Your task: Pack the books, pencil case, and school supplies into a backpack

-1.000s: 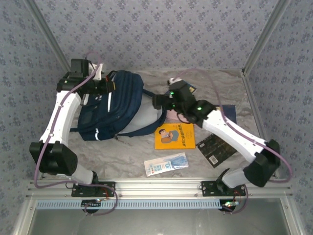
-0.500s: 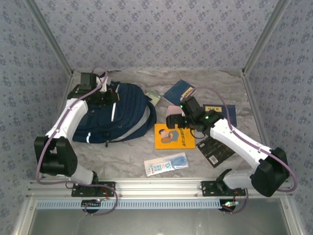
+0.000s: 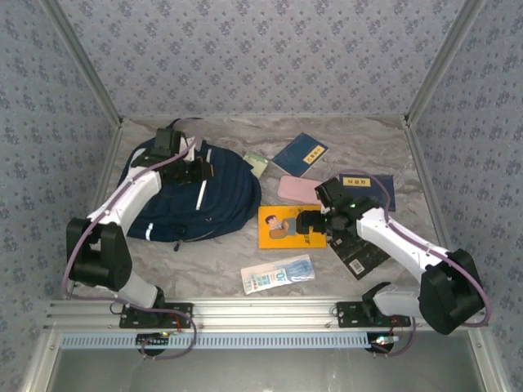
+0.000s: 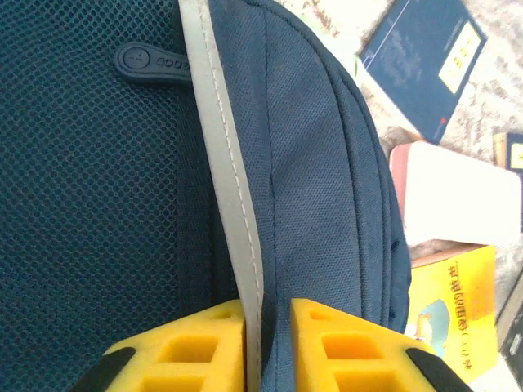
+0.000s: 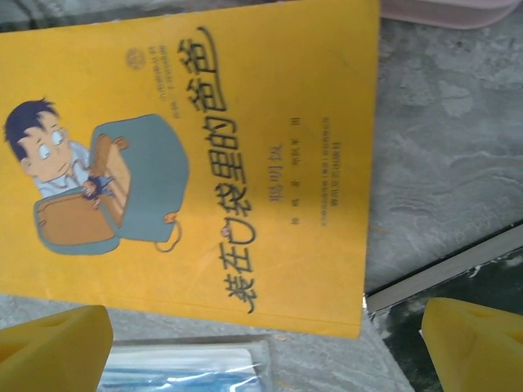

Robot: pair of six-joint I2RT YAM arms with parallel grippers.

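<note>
The navy backpack point(image 3: 176, 204) lies flat at the left. My left gripper point(image 3: 196, 170) rests on its top; its jaws stand slightly apart around a grey reflective stripe point(image 4: 225, 163), left gripper point(image 4: 268, 343). My right gripper point(image 3: 306, 222) hovers wide open over the orange book point(image 3: 286, 229), point(image 5: 204, 147), nothing between its fingertips point(image 5: 53, 347). The pink pencil case point(image 3: 298, 189) lies behind that book. Two navy books point(image 3: 301, 153), point(image 3: 372, 186) lie further back and a black book point(image 3: 359, 251) to the right. A white-and-blue packet point(image 3: 278, 273), point(image 5: 188, 367) lies in front, a green notepad point(image 3: 256, 162) by the backpack.
Patterned walls and metal posts close in the marble table point(image 3: 204, 261) on three sides. The arm bases sit on the rail point(image 3: 261, 314) at the near edge. In the left wrist view, a navy book point(image 4: 425, 57), the pencil case point(image 4: 458, 196) and the orange book point(image 4: 453, 302) lie beside the backpack.
The backpack has sunk from a lifted, bunched shape to lying flat. My left jaws have parted a little. The right gripper has drawn back from the backpack to above the orange book.
</note>
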